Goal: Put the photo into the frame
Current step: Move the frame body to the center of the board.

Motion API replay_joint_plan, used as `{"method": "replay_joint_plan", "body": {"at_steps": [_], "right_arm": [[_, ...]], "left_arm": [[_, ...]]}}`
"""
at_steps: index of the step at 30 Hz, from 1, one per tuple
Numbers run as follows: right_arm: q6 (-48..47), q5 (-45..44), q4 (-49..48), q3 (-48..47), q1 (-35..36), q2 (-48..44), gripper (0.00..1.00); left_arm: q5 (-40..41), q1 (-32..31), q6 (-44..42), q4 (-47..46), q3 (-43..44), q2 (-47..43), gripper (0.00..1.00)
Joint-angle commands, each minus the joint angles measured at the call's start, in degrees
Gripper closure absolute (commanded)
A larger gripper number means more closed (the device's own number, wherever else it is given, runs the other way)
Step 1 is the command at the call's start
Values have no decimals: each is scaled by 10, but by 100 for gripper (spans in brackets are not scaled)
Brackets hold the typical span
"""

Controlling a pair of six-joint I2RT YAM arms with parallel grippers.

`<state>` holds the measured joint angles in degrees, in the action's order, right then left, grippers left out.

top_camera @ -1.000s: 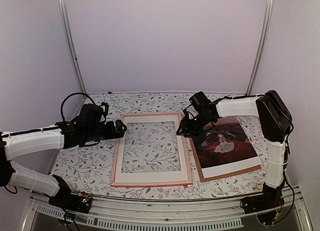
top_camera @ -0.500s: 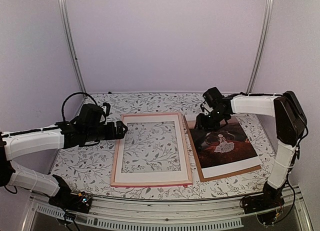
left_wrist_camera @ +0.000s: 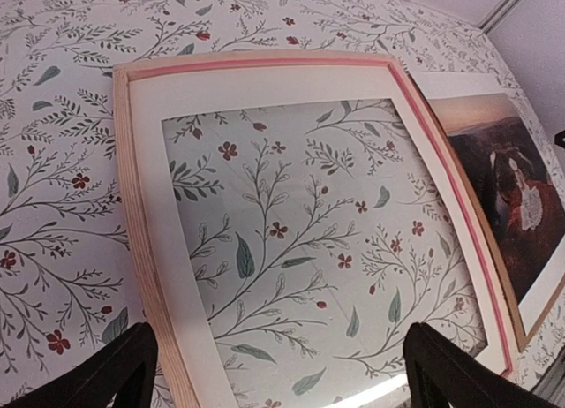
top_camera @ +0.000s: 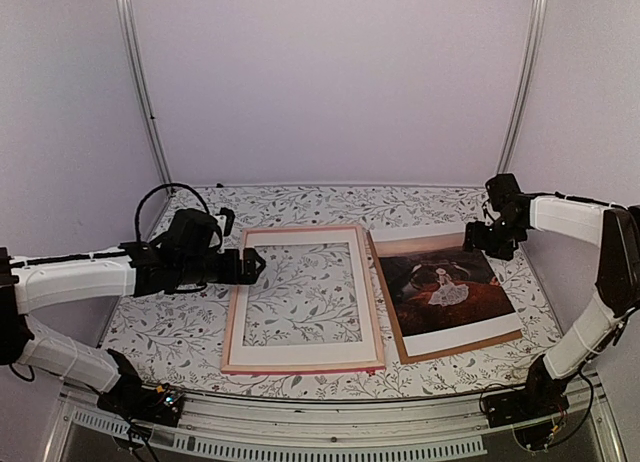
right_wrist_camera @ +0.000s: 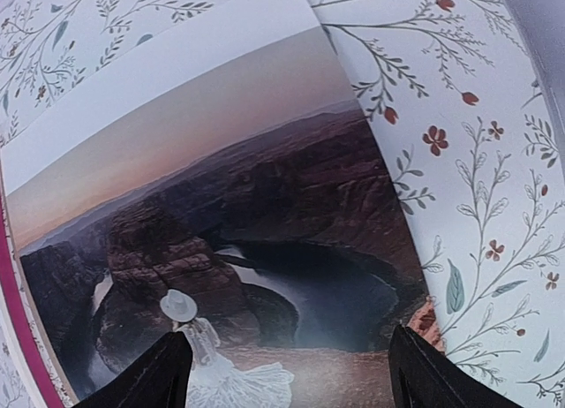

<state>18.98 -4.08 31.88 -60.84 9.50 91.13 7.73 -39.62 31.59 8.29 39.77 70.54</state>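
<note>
Left gripper (left_wrist_camera: 281,337): fingers spread wide, empty.
Frame (left_wrist_camera: 256,65): directly beneath and ahead of the left gripper, flat on the floral tablecloth (left_wrist_camera: 53,161).
Right gripper (right_wrist_camera: 291,337): fingers wide apart, holding nothing.
Photo (right_wrist_camera: 229,222): directly beneath the right gripper, lying on a brown backing (top_camera: 460,347), just beside the frame.
In the way: a white mat board (left_wrist_camera: 265,90) lies in the frame, with tablecloth showing through its window.

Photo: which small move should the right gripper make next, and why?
The photo lies flat beside the frame, not in it; the open right gripper hangs over its far right edge, holding nothing. So probably lower onto that edge and close.
</note>
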Motion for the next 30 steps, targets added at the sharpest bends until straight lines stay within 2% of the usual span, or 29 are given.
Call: {"method": "replay_joint_plan", "body": {"at_steps": [1,5,9,16,30], "right_arm": [[-17,-9,-1,21,-27,-27,19],[-15,7,-8,32,-29,-32,19],[-12,24,-19,42,-29,-24,19],[-10,35,-35,56,-28,-15,19],[-6,74,-62,80,-28,-14,20]], "left_arm": [[42,-8,-13,50,36,51,0],[122,-4,-28,119,70,118,0],[149,12,-48,152,88,168,5],[123,41,-73,155,96,205,12],[118,74,-100,144,131,270,36]]}}
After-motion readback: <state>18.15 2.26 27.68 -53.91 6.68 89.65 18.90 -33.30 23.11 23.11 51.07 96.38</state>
